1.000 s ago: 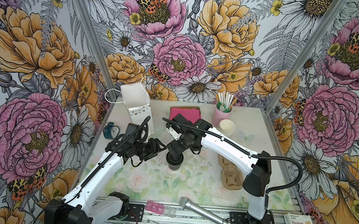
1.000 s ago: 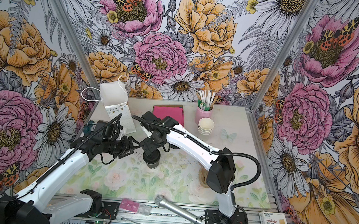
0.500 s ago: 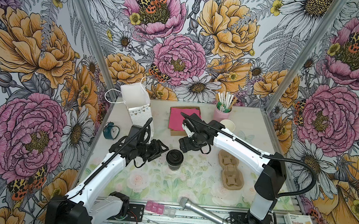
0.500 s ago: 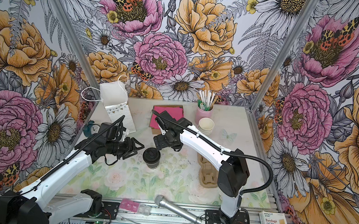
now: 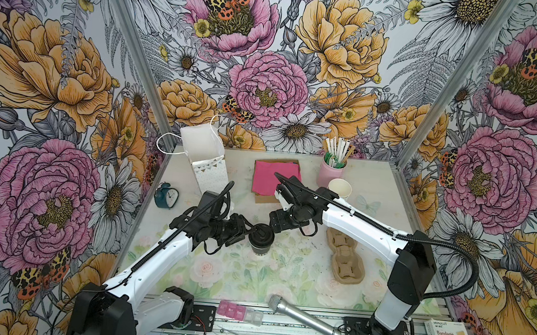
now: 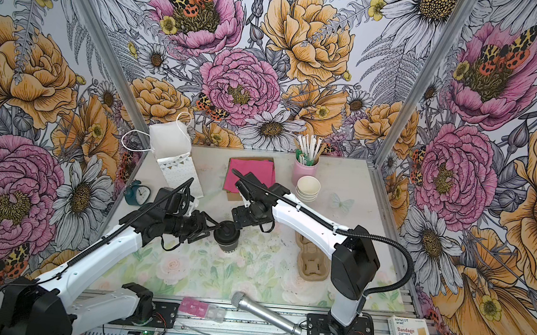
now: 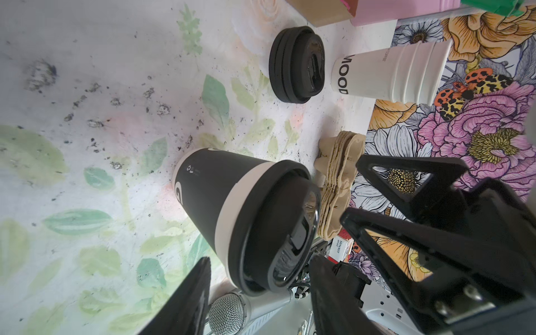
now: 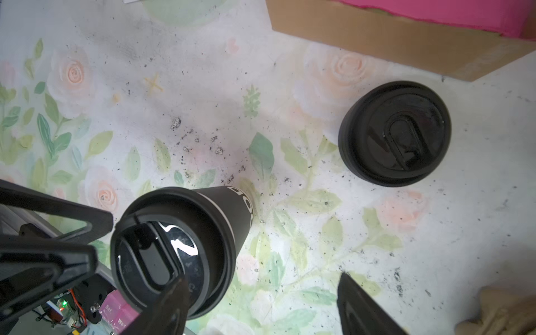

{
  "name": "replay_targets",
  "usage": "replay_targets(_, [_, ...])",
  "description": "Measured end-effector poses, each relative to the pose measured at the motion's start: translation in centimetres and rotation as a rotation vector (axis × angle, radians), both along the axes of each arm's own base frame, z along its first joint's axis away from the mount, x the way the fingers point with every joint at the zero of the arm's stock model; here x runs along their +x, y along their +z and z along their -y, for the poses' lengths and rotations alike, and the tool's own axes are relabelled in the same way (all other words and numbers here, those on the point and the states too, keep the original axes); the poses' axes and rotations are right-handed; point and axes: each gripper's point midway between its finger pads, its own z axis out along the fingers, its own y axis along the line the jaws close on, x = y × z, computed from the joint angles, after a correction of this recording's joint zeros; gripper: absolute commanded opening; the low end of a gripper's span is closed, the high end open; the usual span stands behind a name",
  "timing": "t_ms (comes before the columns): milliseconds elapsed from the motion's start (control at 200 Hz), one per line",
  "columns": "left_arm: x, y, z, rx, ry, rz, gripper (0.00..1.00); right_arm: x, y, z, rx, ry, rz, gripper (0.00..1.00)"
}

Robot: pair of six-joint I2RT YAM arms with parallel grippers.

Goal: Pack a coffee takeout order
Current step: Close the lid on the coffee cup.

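On the near-middle of the counter [image 5: 218, 270], the dark paper cup [image 5: 260, 248] is standing upright, wearing its black lid [image 5: 261, 235]. The left gripper [image 5: 248, 232] is hovering with jaws apart, its fingertips just beside the lid's rim; whether they touch it I cannot tell. The right gripper [image 5: 271, 228] is hanging open just behind the cup. Farther back, the pink napkin [image 5: 274, 175] is lying on cardboard [image 5: 263, 197].

Glossy plastic lid [image 8: 162, 255]; matt paper cup [image 8: 232, 208].
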Motion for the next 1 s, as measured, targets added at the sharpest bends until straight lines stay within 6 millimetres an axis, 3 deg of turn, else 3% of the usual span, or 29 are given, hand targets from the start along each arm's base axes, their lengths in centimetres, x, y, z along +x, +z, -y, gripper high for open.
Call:
replay_targets(480, [-0.1, -0.3, 0.6, -0.016, -0.001, 0.001, 0.56, -1.6, -0.3, -1.5, 0.034, 0.031, -0.028, 0.69])
replay_targets(1000, [0.2, -1.5, 1.7, -0.011, -0.021, -0.031, 0.55, -2.7, -1.8, -1.5, 0.022, 0.051, -0.064, 0.66])
